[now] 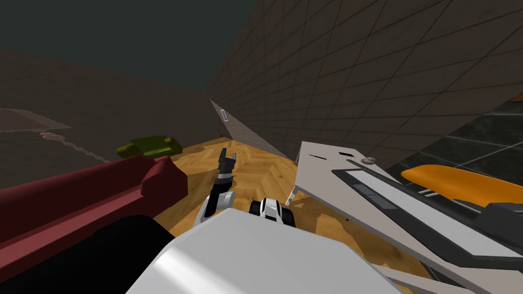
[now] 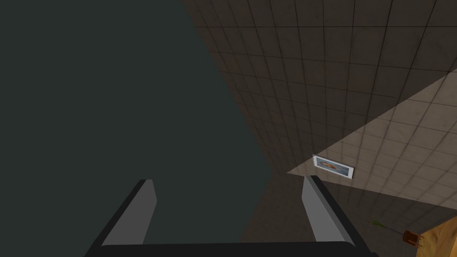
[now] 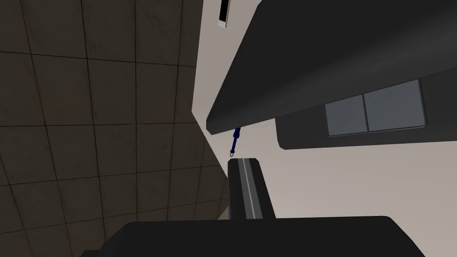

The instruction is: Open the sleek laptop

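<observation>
Shows right gripper (image 3: 243,161) closed beside laptop (image 3: 339,58), counter (image 1: 317,166) at 3 o'clock; left gripper (image 2: 227,185) open.

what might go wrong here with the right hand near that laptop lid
1. The right gripper has its fingers shut, with the tips near one corner of the dark laptop lid. A push with so little contact may slip off.
2. The blue pen lies just beyond the fingertips and may get knocked along the white desk.
</observation>
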Motion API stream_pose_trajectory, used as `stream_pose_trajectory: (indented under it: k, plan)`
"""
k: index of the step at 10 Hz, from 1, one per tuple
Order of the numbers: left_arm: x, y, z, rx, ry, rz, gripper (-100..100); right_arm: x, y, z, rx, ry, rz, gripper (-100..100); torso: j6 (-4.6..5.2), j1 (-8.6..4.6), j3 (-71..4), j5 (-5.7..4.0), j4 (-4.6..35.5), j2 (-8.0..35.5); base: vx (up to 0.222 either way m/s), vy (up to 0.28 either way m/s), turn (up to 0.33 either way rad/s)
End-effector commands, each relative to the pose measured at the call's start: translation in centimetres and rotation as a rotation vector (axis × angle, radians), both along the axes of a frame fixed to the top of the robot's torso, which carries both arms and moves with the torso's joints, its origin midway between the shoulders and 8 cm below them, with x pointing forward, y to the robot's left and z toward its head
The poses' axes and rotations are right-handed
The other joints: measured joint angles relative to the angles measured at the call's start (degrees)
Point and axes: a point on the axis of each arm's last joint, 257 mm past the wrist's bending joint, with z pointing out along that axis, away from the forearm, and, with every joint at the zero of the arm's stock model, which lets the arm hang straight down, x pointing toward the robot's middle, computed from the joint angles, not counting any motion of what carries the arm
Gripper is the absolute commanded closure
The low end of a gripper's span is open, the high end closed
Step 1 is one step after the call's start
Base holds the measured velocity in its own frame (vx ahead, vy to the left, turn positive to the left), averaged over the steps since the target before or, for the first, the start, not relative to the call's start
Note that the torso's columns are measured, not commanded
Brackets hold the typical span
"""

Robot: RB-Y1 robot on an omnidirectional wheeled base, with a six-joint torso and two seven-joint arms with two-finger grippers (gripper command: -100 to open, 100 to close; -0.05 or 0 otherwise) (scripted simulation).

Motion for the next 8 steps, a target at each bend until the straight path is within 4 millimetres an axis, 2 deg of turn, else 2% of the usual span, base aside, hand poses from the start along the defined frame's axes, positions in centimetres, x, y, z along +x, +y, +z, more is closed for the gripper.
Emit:
stream_pose_trajectory:
  k: [1, 3, 6, 7, 8]
  plan:
    - [0.0, 0.0, 0.0, 0.0, 0.0, 0.0, 0, 0.0, -1.2, 0.8, -0.013, 0.007, -0.006, -100, -0.06, 0.22, 0.01, 0.05, 0.0, 0.02, -0.028, 0.079, 0.003]
    - [0.0, 0.0, 0.0, 0.0, 0.0, 0.0, 0, 0.7, -1.1, 1.8, -0.013, 0.006, 0.006, -100, 0.02, -0.23, -0.14, -0.05, -0.06, -0.21, 0.024, -0.008, -0.145]
    - [0.0, 0.0, 0.0, 0.0, 0.0, 0.0, 0, 2.5, -0.6, 4.4, -0.01, 0.006, 0.04, -100, -0.04, 0.05, -0.04, 0.01, -0.02, -0.05, 0.024, 0.001, -0.098]
    - [0.0, 0.0, 0.0, 0.0, 0.0, 0.0, 0, 2.9, -0.5, 4.9, -0.009, 0.007, 0.047, -100, -0.01, 0.1, 0.0, 0.03, 0.0, 0.0, 0.018, 0.019, -0.089]
    - [0.0, 0.0, 0.0, 0.0, 0.0, 0.0, 0, 2.6, -0.8, 4.5, -0.011, 0.006, 0.041, -100, -0.03, 0.11, 0.0, 0.04, 0.0, 0.01, 0.008, 0.009, -0.012]
